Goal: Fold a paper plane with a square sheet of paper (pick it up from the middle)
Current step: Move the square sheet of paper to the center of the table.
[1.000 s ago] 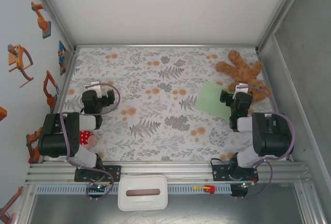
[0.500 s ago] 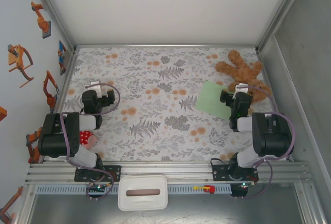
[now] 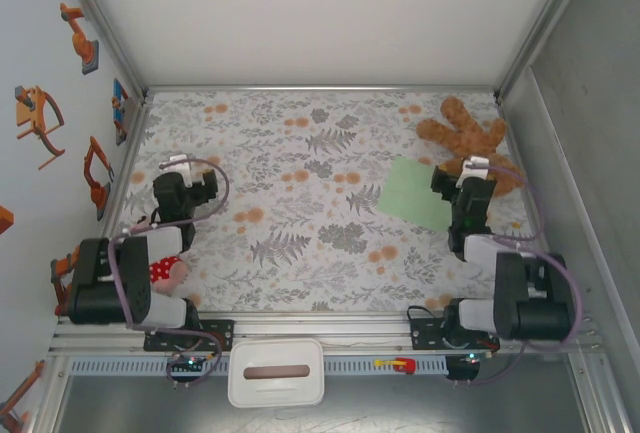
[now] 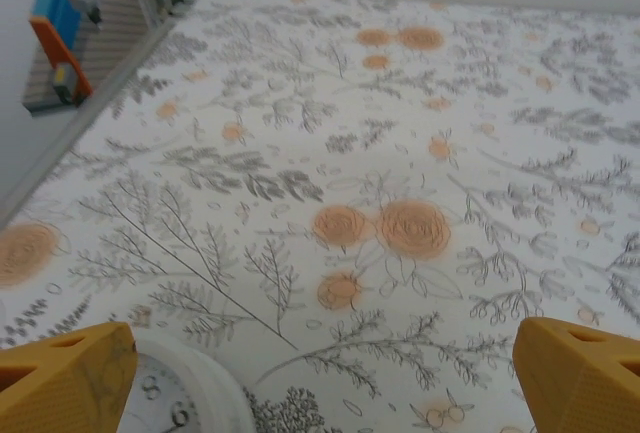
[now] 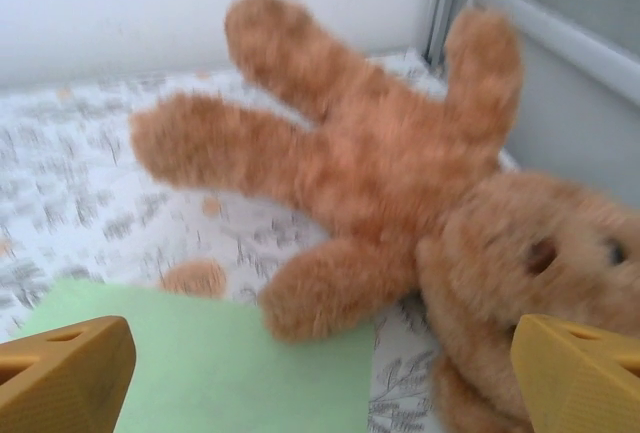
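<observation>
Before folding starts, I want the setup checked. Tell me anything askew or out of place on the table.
The square sheet of paper lies skewed, far right, against the brown teddy bear. In the right wrist view one limb seems to rest on its far edge.

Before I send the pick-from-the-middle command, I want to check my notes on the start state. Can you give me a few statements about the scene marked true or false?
1. The square sheet of paper lies flat and unfolded on the table. True.
2. The right gripper is shut on the sheet. False: its fingers stand wide apart and hold nothing.
3. The teddy bear lies at the far right of the table, right next to the sheet. True.
4. The left gripper hangs over the sheet. False: it is open over flowered cloth on the table's left side, while the sheet is on the right.
</observation>
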Tool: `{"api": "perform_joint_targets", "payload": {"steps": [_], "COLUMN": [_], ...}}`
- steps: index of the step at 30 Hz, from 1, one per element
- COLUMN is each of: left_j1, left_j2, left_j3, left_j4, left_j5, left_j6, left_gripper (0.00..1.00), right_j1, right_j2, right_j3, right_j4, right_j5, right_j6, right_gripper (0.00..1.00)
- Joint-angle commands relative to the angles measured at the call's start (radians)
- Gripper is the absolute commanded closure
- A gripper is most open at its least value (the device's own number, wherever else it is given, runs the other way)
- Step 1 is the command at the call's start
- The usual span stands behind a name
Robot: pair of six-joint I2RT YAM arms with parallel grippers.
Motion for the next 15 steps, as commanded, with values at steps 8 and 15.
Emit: {"api": "perform_joint_targets", "payload": {"steps": [8,15], "left_j1": [-0.020,-0.029], "left_j2": [-0.229,-0.134], "left_j3": [0.344,0.475], "left_j4": [-0.670,-0.837], "left_j5": [0.071,0.305], "left_j6": [-0.344,-0.499], "left_gripper": [0.04,0.04], "right_j1": [0.002,0.015], "right_j2": [-0.120,0.086], "right_j3": [0.403,0.565], "right_j4": [-0.832,-0.987], "right_j5": [-0.032,-0.275], "right_j6": [0.354,0.537], "right_gripper": [0.01,0.04]}}
